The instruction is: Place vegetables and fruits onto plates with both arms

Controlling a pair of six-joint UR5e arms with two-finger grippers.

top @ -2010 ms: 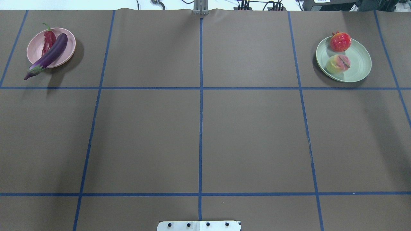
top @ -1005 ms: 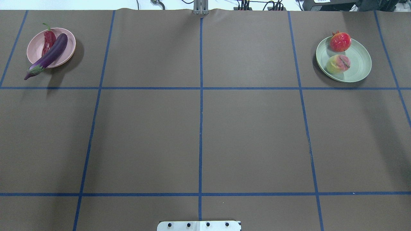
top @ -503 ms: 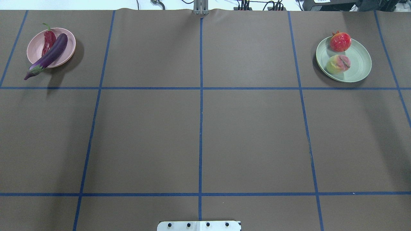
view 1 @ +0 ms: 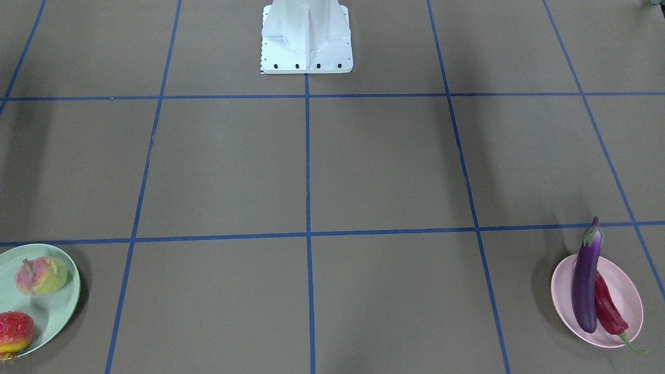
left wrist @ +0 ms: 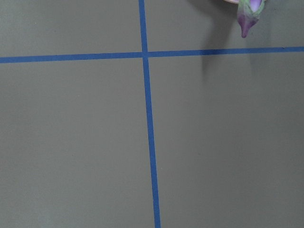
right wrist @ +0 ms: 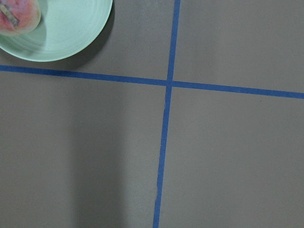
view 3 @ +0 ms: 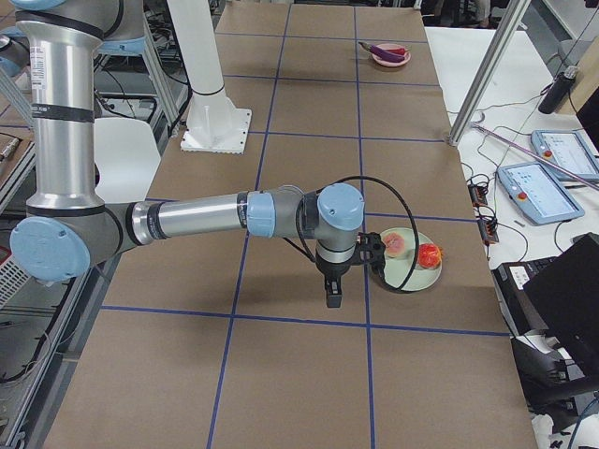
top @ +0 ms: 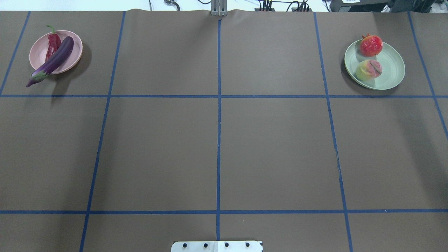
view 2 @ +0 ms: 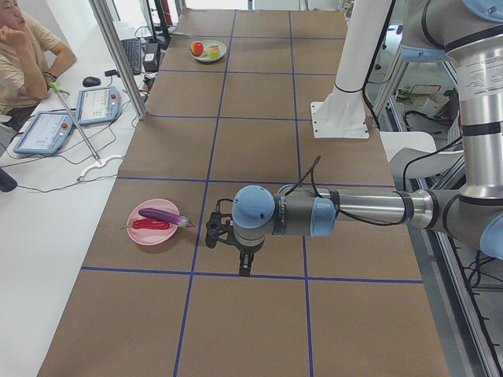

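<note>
The pink plate [top: 37, 56] sits far out from the white base [view 1: 306, 36] on the robot's left. It holds the eggplant [top: 54, 60] (stem end overhanging the rim) with the chili [top: 53, 43] alongside. The green plate [top: 393, 66], far out from the base on the right, carries the peach [top: 368, 69] and the bumpy red fruit [top: 371, 45]. The left gripper [view 2: 245, 265] hangs near the pink plate and the right gripper [view 3: 333, 295] near the green one. I cannot tell whether either is spread or closed.

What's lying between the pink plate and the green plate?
Only bare brown table cover and blue tape lines; the overhead view shows it.
</note>
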